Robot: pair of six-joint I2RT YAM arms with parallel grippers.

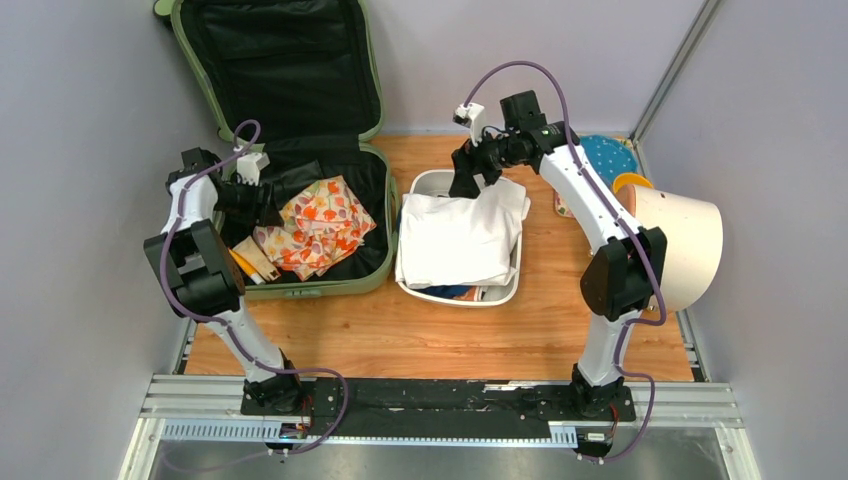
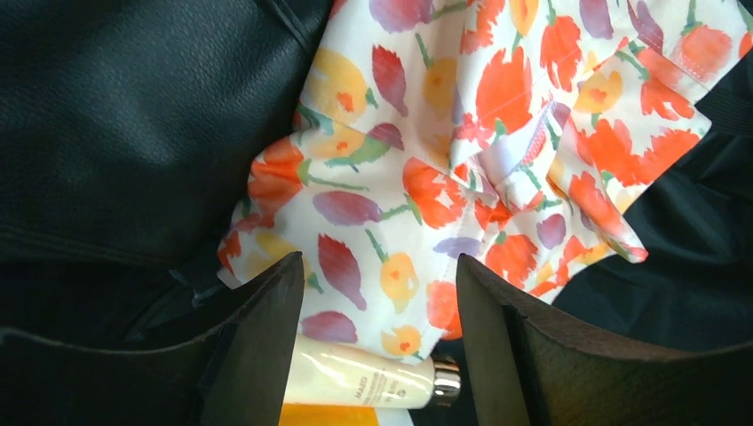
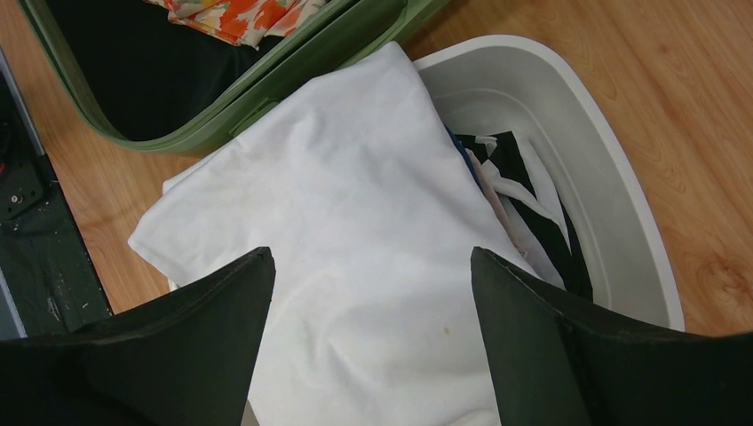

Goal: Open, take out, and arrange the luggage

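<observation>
Luggage (image 1: 300, 287) lies open at the left of the table (image 1: 450, 330). Its lid (image 1: 280, 60) is propped back against the wall and its base sits just beside the tub (image 1: 512, 285).

Left gripper (image 2: 380, 266): jaws spread, holding nothing, hanging over the near edge of the floral cloth (image 2: 497, 133) in the base. A tube (image 2: 364, 382) lies partly under that edge, right below the gap between the jaws. Black lining (image 2: 133, 133) all round.

Right gripper (image 3: 371, 257): jaws spread wide, empty, above the white cloth (image 3: 337, 222). That cloth is draped over the tub and overhangs its rim on the luggage side. Dark clothes (image 3: 533, 195) lie beneath it.

Risks, as I judge them:
- A low close by the left gripper could take the tube along with the cloth. The tube is smooth and round, so it would likely slip out in mid-carry.
- The floral cloth lies in loose crumpled folds. A pinch on one fold may lift a corner only, while the rest trails, catches on the luggage rim or sweeps small items out.
- A pinch set too deep may catch the lining. The pull would then shift the whole luggage against the tub.
- The overhanging white cloth could be brushed by a passing load and dragged onto the table.
- The arms may crowd each other if both go to the tub.
- The lid only leans, and I cannot tell whether it is secured. A jolt could tip it forward onto the left arm.
</observation>
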